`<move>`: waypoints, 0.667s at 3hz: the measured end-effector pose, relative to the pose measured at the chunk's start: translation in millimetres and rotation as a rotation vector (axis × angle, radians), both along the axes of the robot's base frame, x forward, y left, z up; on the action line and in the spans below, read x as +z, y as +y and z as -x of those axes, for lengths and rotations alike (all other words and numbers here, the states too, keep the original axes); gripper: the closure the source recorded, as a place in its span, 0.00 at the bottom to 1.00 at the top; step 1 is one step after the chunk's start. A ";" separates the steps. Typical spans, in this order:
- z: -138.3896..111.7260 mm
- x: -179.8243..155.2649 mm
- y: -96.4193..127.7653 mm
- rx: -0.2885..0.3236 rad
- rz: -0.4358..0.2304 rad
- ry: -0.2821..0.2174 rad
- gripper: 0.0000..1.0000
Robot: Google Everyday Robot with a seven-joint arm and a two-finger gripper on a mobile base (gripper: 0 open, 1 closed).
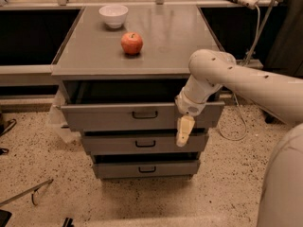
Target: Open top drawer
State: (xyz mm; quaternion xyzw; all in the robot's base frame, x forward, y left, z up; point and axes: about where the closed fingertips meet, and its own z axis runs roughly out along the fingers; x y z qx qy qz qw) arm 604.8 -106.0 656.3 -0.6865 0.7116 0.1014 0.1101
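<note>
Top drawer (104, 117) stands partly out beneath the table's (180, 37) front edge. Gripper (184, 130) hangs before its right end; opening cannot be told. Judged nearly done; next, back clear.

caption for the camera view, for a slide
Gripper hangs before the right end of the part-open top drawer; apple and bowl sit on the cabinet.

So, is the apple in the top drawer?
No, the apple sits on the cabinet top; the end effector hangs near the top drawer.
</note>
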 end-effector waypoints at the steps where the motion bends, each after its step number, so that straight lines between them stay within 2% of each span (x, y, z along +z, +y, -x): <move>1: 0.0 1.9 0.0 0.000 0.000 0.000 0.00; 2: 8.7 1.2 -1.2 -0.001 -0.005 0.016 0.00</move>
